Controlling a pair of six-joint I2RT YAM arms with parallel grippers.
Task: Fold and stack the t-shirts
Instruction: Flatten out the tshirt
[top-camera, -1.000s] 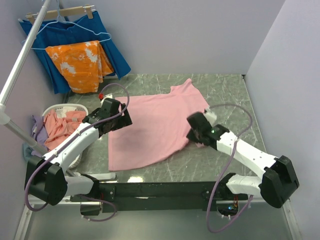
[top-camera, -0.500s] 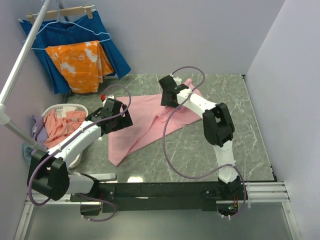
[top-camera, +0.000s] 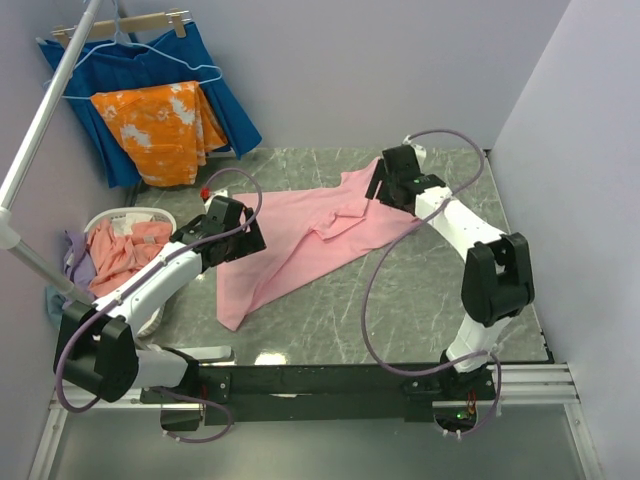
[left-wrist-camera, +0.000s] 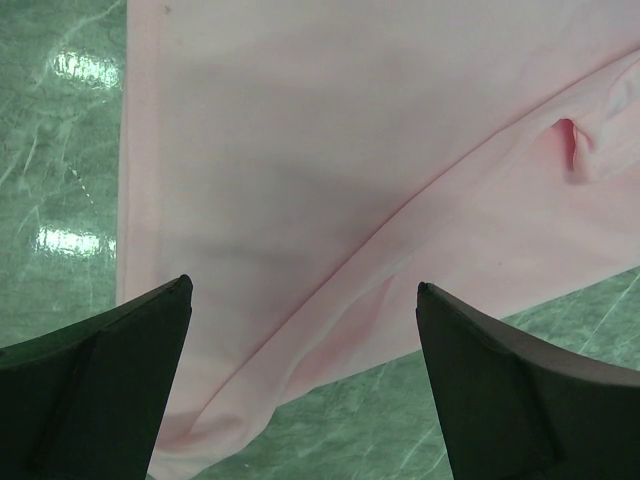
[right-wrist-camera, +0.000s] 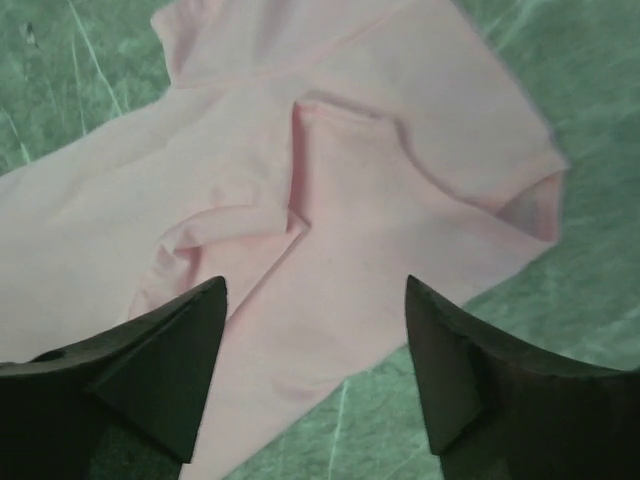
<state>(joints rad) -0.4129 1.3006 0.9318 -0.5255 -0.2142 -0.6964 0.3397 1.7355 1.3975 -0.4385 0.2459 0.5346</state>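
A light pink t-shirt (top-camera: 310, 240) lies on the green marbled table as a narrow diagonal band, its near-right side folded over toward the far left. My left gripper (top-camera: 243, 238) hovers open over the shirt's left edge; in the left wrist view the pink t-shirt (left-wrist-camera: 330, 170) and its folded edge show between the fingers of the left gripper (left-wrist-camera: 302, 288). My right gripper (top-camera: 380, 190) hangs open above the shirt's far right end. The right wrist view shows the pink t-shirt (right-wrist-camera: 380, 230) with a sleeve and creases under the right gripper (right-wrist-camera: 315, 283). Neither gripper holds anything.
A white basket (top-camera: 125, 214) at the left holds a salmon-pink shirt (top-camera: 120, 250) and a lilac one (top-camera: 75, 255). At the back left a dark blue pleated cloth (top-camera: 225, 100) and an orange blotched cloth (top-camera: 160, 125) hang on a hanger. A slanted metal pole (top-camera: 40, 130) crosses the left side.
My right gripper swept the shirt's near-right side up and over to the far left, opened, and drew back to the far right. The shirt is now a narrower band. The left arm stayed put.
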